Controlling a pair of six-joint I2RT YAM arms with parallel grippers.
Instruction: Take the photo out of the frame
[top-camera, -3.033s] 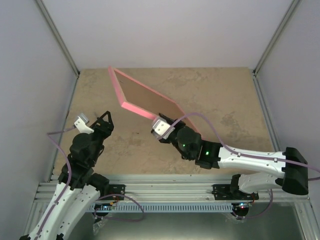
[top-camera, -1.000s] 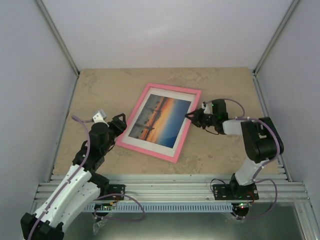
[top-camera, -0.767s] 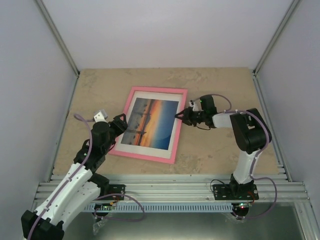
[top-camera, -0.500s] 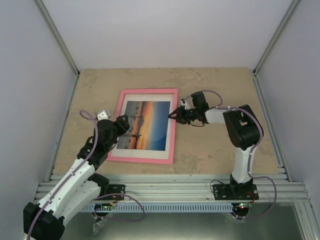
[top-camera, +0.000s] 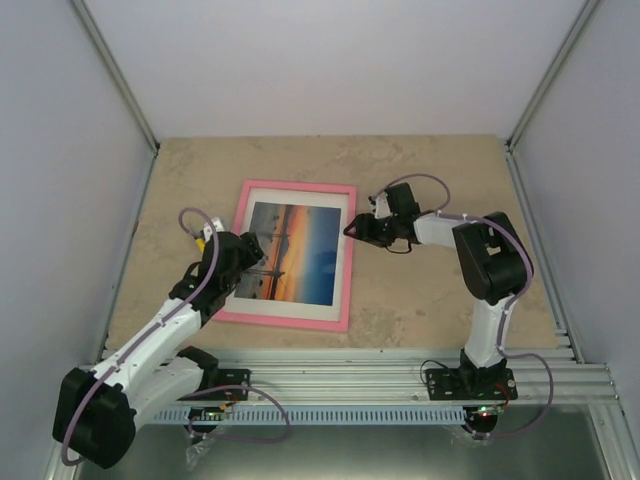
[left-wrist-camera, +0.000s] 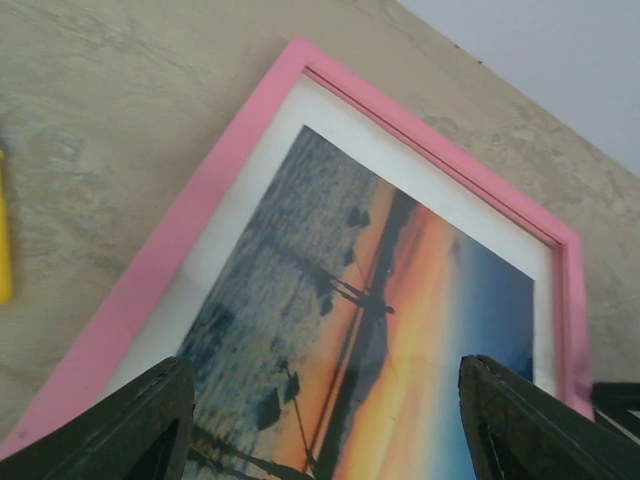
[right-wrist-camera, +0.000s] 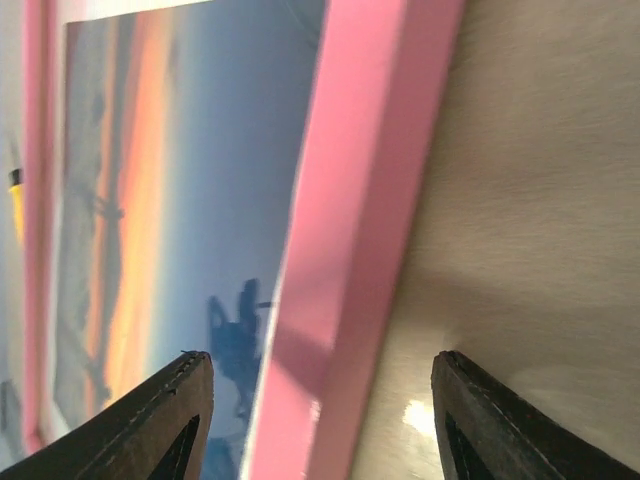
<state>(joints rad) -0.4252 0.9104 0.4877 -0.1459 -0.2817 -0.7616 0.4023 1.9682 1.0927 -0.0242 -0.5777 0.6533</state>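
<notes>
I note the frame (top-camera: 346, 262) flat at centre left, photo (top-camera: 295, 250) inside — left gripper (top-camera: 256, 263) wide over its lower left, right gripper (top-camera: 352, 230) parted astride the upper right edge.

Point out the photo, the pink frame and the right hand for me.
the photo (top-camera: 305, 250), top view, orange sky near its middle.
the frame (top-camera: 290, 321), top view, near pink rail.
the right hand (top-camera: 350, 229), top view, between its fingertips.
</notes>
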